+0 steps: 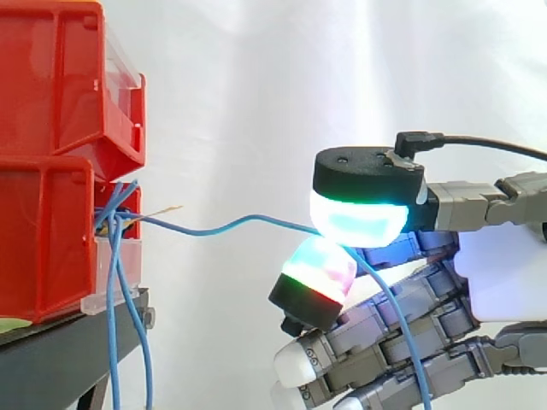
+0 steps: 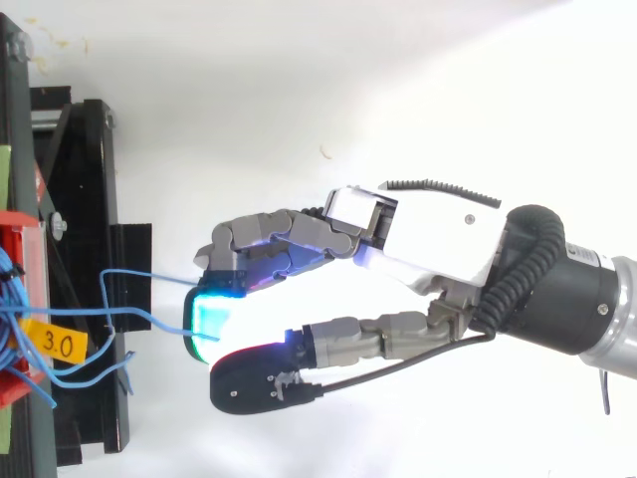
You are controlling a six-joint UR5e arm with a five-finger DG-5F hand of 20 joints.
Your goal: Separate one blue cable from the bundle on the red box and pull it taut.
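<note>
My hand [image 1: 500,278] pinches one blue cable [image 1: 231,225] between curled fingers, at three o'clock from the red box [image 1: 43,243]. The strand is clear of the bundle [image 1: 115,213] but wavy; by my judgement, tautening remains.

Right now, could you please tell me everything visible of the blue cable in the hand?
The blue cable is thin and smooth-sheathed. It leaves the bundle at the red bin, runs nearly level but wavy, not taut, into the hand, pinched between two glowing pads; its tail hangs down beyond them.
</note>
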